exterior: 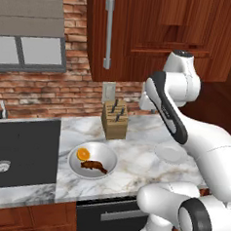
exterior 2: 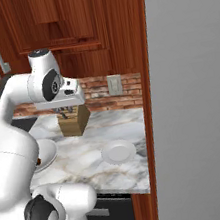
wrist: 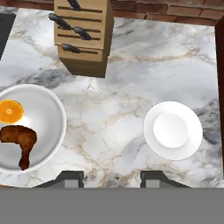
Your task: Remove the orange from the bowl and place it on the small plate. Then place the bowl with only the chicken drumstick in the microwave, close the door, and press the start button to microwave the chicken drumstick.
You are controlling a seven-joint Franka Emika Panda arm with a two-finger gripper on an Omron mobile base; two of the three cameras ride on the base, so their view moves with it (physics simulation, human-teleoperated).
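Observation:
The wide white bowl point(wrist: 46, 116) sits on the marble counter at the left of the hand view. In it lie the orange point(wrist: 9, 111) and the dark brown chicken drumstick point(wrist: 22, 142), side by side. The small plate point(wrist: 173, 130) lies bare to the right. My gripper point(wrist: 111, 178) hangs high over the counter between bowl and plate, open, with nothing between its fingertips point(wrist: 70, 177). The left base view has the bowl point(exterior: 109, 158), orange point(exterior: 83, 154), drumstick point(exterior: 94, 167) and plate point(exterior: 169, 153); the right base view has the gripper point(exterior 2: 64, 111) and plate point(exterior 2: 118, 152). The microwave and its door are out of view.
A wooden knife block point(wrist: 83, 37) stands at the back of the counter, beyond the bowl. A dark sink point(exterior: 22, 152) lies left of the bowl. A tall grey panel point(exterior 2: 195, 92) bounds the counter on the right. Brown cabinets point(exterior: 157, 32) hang above.

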